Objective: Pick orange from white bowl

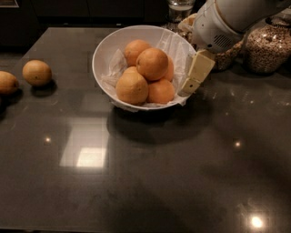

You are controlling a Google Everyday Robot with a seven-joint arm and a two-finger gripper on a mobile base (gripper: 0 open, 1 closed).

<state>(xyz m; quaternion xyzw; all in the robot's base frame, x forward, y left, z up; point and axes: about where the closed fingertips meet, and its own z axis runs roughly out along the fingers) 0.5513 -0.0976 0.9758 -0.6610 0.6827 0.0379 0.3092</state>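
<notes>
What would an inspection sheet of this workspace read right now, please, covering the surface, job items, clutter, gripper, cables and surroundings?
Surface: dark glossy countertop with bright light reflections.
Job's things: white bowl lined with crinkled paper, standing at the back centre; the orange sits on top of several other oranges in it.
Clutter: two yellowish-brown fruits at the left edge; a jar of grains at back right; a glass behind the bowl.
Grippers: gripper angled down just outside the bowl's right rim, apart from the orange.
Cables: nothing seen.
Surroundings: dark cabinets behind the counter.
</notes>
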